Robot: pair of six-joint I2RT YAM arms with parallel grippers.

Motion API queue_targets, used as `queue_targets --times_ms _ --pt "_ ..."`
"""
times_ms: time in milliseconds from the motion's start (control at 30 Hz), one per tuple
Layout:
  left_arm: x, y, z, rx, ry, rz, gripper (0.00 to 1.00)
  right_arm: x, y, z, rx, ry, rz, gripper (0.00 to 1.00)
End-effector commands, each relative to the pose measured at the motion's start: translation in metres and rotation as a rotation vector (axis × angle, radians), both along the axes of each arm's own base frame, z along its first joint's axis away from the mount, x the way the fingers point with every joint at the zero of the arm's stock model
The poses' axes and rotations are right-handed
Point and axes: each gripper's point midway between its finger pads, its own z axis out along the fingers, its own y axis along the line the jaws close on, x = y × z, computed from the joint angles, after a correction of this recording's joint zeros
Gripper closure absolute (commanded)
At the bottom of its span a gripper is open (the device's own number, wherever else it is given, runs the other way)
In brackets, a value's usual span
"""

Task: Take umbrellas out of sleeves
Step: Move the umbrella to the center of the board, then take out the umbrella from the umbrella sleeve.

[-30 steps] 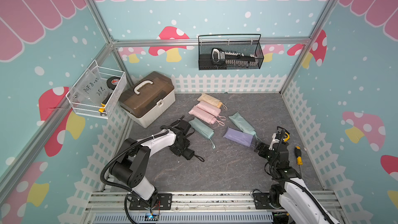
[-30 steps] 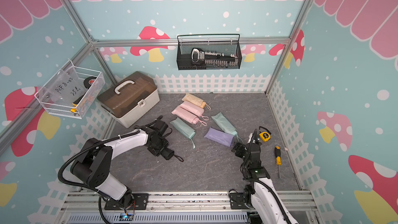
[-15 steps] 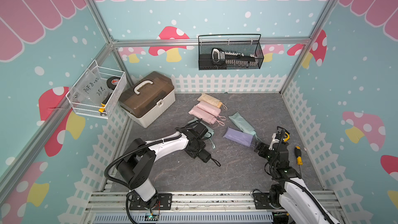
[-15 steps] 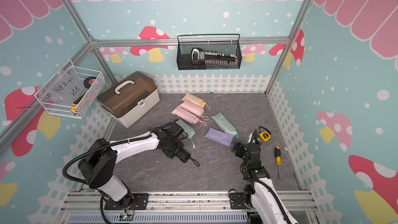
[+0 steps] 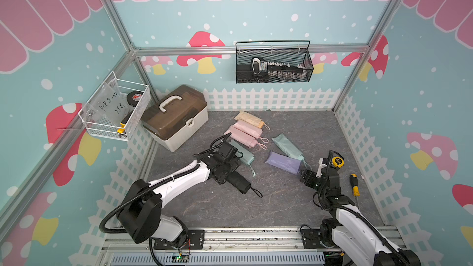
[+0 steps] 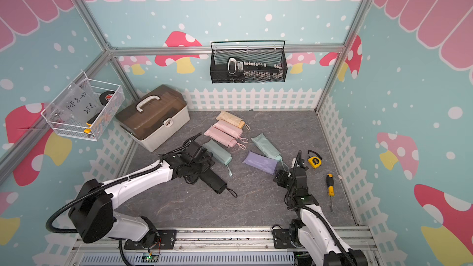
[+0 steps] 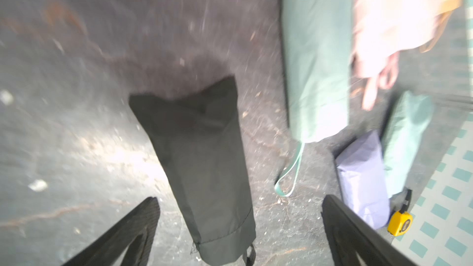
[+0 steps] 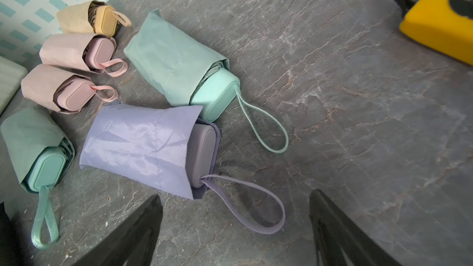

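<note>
Both top views look steeply down from high above my bases, sharing the whole tabletop (image 5: 281,205). My wrist cameras sit close behind the left claw (image 7: 240,199) and right claw (image 8: 235,195), low over it; both catch the tape measure (image 7: 400,222) ahead.

A black folded umbrella in its smooth black fabric sleeve (image 7: 202,165) lies flat on the counter between the spread fingers of the left hand (image 7: 242,200), apart from both. A mint sleeved umbrella (image 7: 317,72) lies alongside it. Just ahead of the right hand (image 8: 235,195) lies a lilac sleeved umbrella (image 8: 143,147), with its handle and wrist loop toward that hand. Beyond it are a second mint one (image 8: 176,60), a pink one (image 8: 64,49), another pink one (image 8: 43,85) and a cream one (image 8: 74,19). Each handle pokes from its sleeve's mouth.
</note>
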Motion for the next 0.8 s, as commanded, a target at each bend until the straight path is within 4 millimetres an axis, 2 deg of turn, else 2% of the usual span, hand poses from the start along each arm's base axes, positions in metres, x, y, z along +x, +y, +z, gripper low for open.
queue_targets --times_ms 0,200,300,333,467,533,633,700,767 --pt "-0.001 0.031 -0.010 0.148 -0.040 -0.098 0.05 0.015 0.022 0.023 0.004 -0.062 0.096 0.15" --pt "-0.007 0.050 -0.021 0.208 -0.079 -0.151 0.10 0.017 0.064 0.021 -0.077 -0.052 0.280 0.29" --pt "-0.009 0.057 -0.022 0.216 -0.098 -0.146 0.11 0.014 0.095 0.015 -0.059 -0.038 0.417 0.40" --pt "-0.009 0.058 -0.022 0.209 -0.105 -0.141 0.11 0.012 0.105 0.011 -0.056 -0.021 0.455 0.41" --pt "-0.004 0.064 -0.023 0.101 -0.155 -0.103 0.16 0.002 0.159 0.005 -0.061 0.056 0.655 0.46" --pt "-0.001 0.064 -0.024 0.015 -0.178 -0.086 0.22 -0.006 0.178 0.004 -0.104 0.091 0.719 0.50" --pt "0.002 0.067 -0.024 -0.068 -0.209 -0.058 0.29 -0.014 0.191 0.007 -0.159 0.131 0.756 0.56" --pt "0.003 0.069 -0.021 -0.078 -0.227 -0.057 0.28 -0.019 0.201 0.011 -0.164 0.142 0.790 0.57" --pt "0.003 0.069 -0.021 -0.087 -0.236 -0.058 0.13 -0.025 0.208 0.012 -0.194 0.157 0.819 0.57"
